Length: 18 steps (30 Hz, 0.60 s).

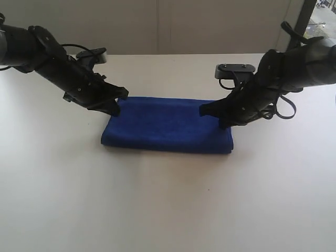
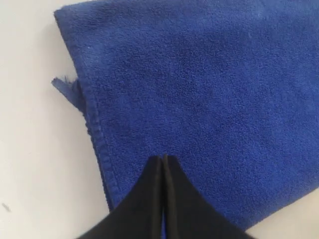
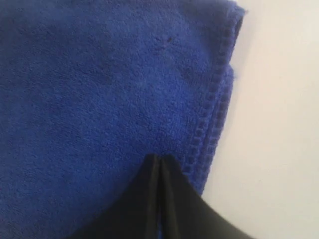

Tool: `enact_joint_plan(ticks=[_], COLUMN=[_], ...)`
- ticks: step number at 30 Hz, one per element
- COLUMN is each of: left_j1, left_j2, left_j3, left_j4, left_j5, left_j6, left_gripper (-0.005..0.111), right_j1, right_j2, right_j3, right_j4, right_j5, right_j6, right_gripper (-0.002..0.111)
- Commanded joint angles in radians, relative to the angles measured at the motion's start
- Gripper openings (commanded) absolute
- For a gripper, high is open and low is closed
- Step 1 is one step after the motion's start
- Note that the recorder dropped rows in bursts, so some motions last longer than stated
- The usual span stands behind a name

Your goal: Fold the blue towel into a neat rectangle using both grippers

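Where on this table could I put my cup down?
The widest bare stretch of table lies in front of the towel, nearer the camera. Smaller bare strips lie behind it and past its short ends. The towel itself is crowded: the left gripper and right gripper, both shut, sit at its ends.

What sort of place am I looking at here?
Probably a robotics lab or test bench: a bare white table, a plain pale wall behind, and a black left gripper and right gripper over a folded blue towel.

White table (image 1: 168, 210), pale grey wall (image 1: 184, 26) behind, daylight (image 1: 324, 18) far right.
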Motion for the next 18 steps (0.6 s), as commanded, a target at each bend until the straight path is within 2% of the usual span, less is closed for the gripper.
enact_joint_plan(ticks=[1, 18], left_j1=[-0.02, -0.02], left_j2=[0.041, 0.065], left_j3=[-0.001, 0.028], left_j4=[-0.018, -0.004], left_j5=[-0.009, 0.023], left_j6=[0.023, -0.011], left_gripper=[0.0, 0.0], right_j1=[-0.008, -0.008], right_j2=[0.015, 0.017], right_j3=[-0.007, -0.007], right_j4=[-0.009, -0.03], right_j5=[-0.013, -0.038], right_j6=[0.005, 0.005], right_gripper=[0.0, 0.0])
